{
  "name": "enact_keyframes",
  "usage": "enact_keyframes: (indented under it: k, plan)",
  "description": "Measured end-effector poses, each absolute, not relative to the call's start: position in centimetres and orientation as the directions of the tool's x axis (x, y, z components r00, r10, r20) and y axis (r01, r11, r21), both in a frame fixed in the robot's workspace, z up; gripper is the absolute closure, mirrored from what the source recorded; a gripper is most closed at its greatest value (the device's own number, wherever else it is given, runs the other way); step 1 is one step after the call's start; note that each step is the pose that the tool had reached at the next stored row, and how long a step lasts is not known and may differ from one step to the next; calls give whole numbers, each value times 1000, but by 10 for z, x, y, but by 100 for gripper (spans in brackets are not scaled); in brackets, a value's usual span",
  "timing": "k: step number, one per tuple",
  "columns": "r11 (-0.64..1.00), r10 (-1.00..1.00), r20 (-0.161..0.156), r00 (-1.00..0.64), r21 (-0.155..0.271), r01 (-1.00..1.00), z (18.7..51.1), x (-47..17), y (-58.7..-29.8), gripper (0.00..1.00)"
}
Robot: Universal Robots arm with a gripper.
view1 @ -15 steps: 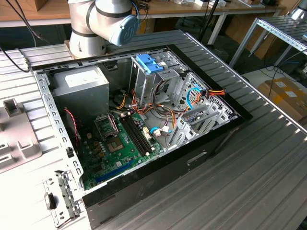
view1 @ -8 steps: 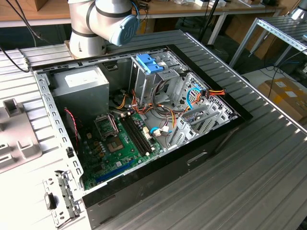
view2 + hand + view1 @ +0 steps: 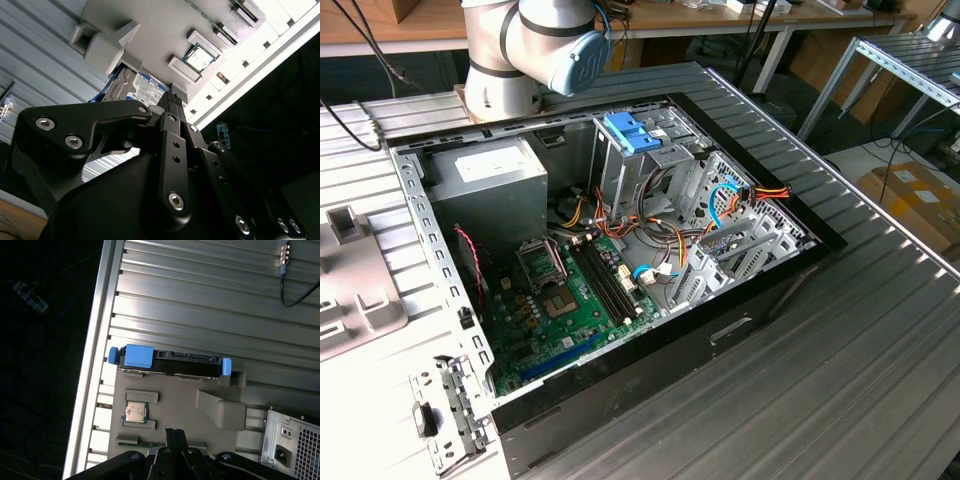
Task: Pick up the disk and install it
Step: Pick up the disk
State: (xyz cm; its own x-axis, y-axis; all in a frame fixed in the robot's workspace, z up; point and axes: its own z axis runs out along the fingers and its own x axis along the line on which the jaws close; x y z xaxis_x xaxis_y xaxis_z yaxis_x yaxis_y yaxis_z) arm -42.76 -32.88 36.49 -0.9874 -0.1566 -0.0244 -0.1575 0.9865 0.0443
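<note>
The disk [image 3: 172, 365] stands on its edge in a slot of a grey holder tray [image 3: 170, 395], with a bright blue tab [image 3: 137, 356] at one end and a smaller blue corner [image 3: 226, 366] at the other. In the second wrist view the disk [image 3: 145, 90] shows its labelled face behind the tray's grey block. My gripper [image 3: 174, 433] hovers over the tray some way from the disk, its two black fingertips pressed together with nothing between them. In the second wrist view the gripper [image 3: 172, 98] points toward the disk's label.
The tray also holds a processor chip [image 3: 136, 412] and a memory stick [image 3: 137, 443]. An open computer case [image 3: 620, 250] lies on the ribbed metal table [image 3: 840, 340], with a blue plastic part [image 3: 625, 133] atop its drive cage. The power supply [image 3: 295, 450] sits near the tray.
</note>
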Motion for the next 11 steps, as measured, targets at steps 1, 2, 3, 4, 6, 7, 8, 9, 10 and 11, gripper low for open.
enact_keyframes:
  k: [1, 2, 3, 4, 6, 7, 8, 9, 10, 11]
  plan:
    - [986, -158, -24, -987, 44, -159, 365, -428, -329, 89]
    - [986, -159, -24, -987, 44, -160, 365, -428, -329, 89]
    - [986, -160, -24, -987, 44, -161, 365, -428, -329, 89]
    - [986, -161, -24, -987, 44, -162, 365, -428, -329, 89]
    - [985, -163, -24, -986, 44, -164, 365, -428, -329, 89]
    - [985, -165, -24, -986, 44, -166, 365, -428, -329, 89]
    - [985, -166, -24, -986, 44, -167, 365, -428, -329, 89]
    - [985, -167, -24, -986, 44, -168, 365, -428, -329, 89]
    - [985, -168, -24, -986, 44, -169, 365, -428, -329, 89]
    - [985, -169, -24, -985, 44, -170, 365, -428, -329, 89]
